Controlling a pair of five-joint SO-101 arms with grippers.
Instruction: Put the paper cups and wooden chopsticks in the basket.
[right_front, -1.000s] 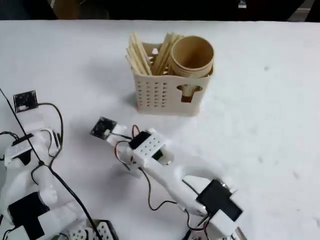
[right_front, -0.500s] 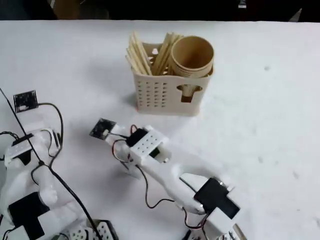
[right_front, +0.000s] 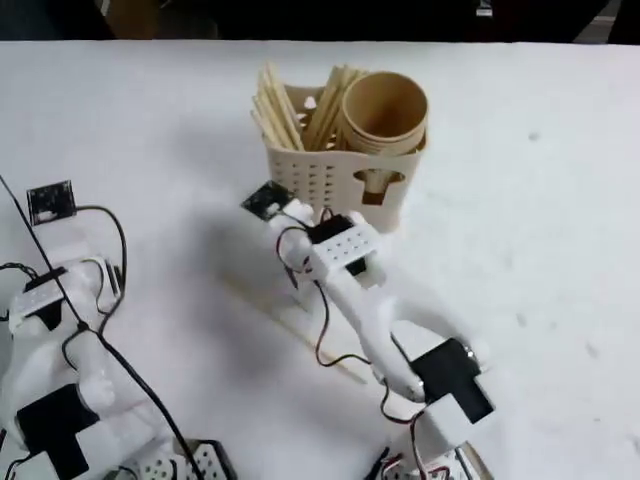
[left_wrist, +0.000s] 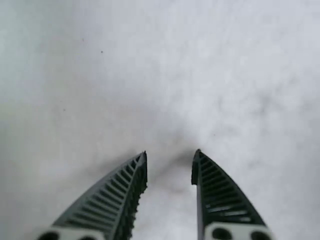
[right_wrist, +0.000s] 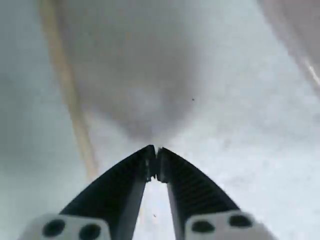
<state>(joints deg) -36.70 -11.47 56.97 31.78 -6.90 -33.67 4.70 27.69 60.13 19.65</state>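
Note:
The cream perforated basket (right_front: 335, 190) stands at the middle back of the table and holds a bundle of wooden chopsticks (right_front: 300, 110) and stacked paper cups (right_front: 385, 110). One more chopstick (right_front: 280, 320) lies flat on the table in front of the basket, partly under the right arm (right_front: 350, 270). In the right wrist view my right gripper (right_wrist: 154, 164) is shut with nothing in it, just above the table, and the loose chopstick (right_wrist: 70, 100) lies beside it, not between the fingers. My left gripper (left_wrist: 170, 159) is open over bare table.
The left arm (right_front: 50, 330) rests at the front left corner with its cables trailing over the table. A corner of the basket (right_wrist: 295, 40) shows near the right gripper. Bare white table extends to the right of the basket.
The right arm has swung right and toward the basket, uncovering the chopstick lying on the table. The left arm has not moved.

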